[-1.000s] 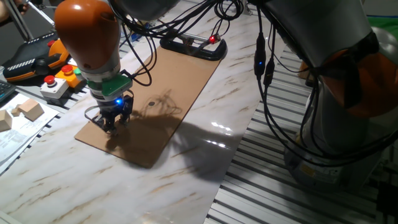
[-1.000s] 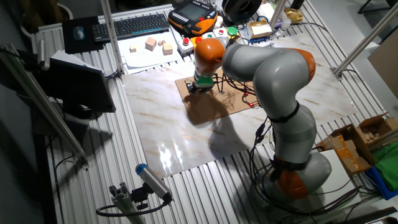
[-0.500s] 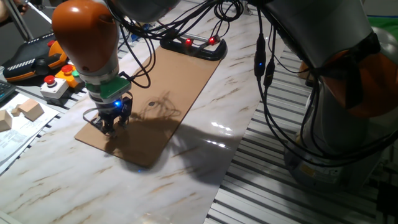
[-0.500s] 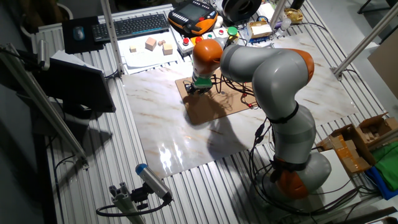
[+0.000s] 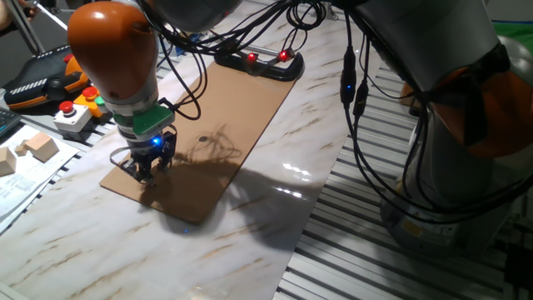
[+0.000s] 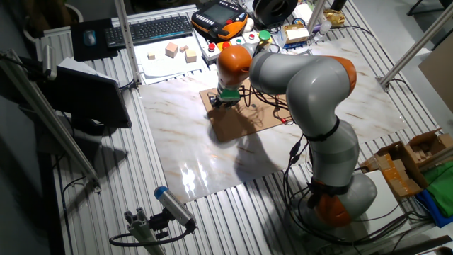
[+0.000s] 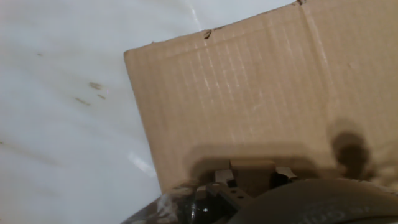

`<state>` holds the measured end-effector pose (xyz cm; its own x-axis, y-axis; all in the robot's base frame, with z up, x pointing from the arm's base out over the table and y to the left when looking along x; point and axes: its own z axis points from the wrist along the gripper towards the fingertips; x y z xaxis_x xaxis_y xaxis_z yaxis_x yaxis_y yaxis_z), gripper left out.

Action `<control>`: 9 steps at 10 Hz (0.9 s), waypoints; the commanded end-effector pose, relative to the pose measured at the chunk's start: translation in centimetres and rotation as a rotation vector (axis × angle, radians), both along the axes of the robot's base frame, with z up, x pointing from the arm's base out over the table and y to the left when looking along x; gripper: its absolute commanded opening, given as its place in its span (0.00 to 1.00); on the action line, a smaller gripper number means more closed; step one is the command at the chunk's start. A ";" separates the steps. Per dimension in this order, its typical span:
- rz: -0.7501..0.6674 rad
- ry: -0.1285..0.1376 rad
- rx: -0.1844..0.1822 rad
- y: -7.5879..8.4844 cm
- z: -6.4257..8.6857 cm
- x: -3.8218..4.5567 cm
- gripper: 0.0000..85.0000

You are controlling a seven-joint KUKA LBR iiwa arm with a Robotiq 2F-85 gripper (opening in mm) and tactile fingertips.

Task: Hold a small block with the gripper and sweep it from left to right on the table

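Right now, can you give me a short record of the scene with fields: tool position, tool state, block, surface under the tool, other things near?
tool position: the tool is low over the near corner of the cardboard sheet
tool state: partly open
block: small block not clearly visible
surface under the tool: cardboard, lying on the table
other things near: black clamp at the sheet's far end; pale wooden blocks off the table's side

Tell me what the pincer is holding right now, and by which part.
Cannot be told: the pincer is down on the cardboard sheet, and no view shows clearly what sits between its tips.
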<state>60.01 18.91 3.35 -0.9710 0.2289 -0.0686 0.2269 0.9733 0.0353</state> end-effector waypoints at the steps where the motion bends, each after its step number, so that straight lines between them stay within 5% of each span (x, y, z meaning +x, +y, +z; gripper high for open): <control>1: -0.001 0.001 0.000 0.1 -0.1 -0.07 0.01; 9: -0.004 0.003 0.000 1.0 -0.3 -0.72 0.01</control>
<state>59.28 19.93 3.08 -0.9701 0.2335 -0.0662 0.2316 0.9721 0.0360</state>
